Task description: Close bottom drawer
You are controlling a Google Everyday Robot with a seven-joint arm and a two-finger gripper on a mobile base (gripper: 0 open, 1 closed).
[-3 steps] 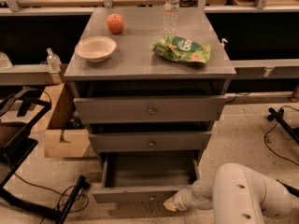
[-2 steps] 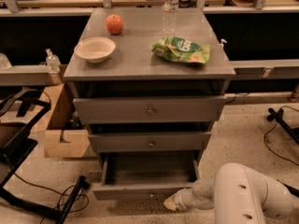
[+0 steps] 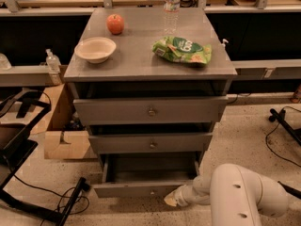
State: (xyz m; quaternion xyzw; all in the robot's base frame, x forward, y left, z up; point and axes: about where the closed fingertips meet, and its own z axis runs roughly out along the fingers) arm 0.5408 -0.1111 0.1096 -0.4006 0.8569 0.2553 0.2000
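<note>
The grey cabinet (image 3: 150,60) has three drawers. The bottom drawer (image 3: 141,188) is pulled out, its narrow grey front panel low near the floor with a small round knob (image 3: 151,191). Its dark inside (image 3: 150,166) shows empty. My gripper (image 3: 173,199) is at the right end of that front panel, at the tip of my white arm (image 3: 240,197), which reaches in from the lower right. It appears to touch the panel.
Middle drawer (image 3: 151,142) and top drawer (image 3: 150,109) stick out slightly. On top: an apple (image 3: 115,23), a bowl (image 3: 95,49), a green chip bag (image 3: 182,50), a water bottle (image 3: 171,4). A cardboard box (image 3: 63,126) and black chair frame (image 3: 23,173) stand left; cables lie on the floor.
</note>
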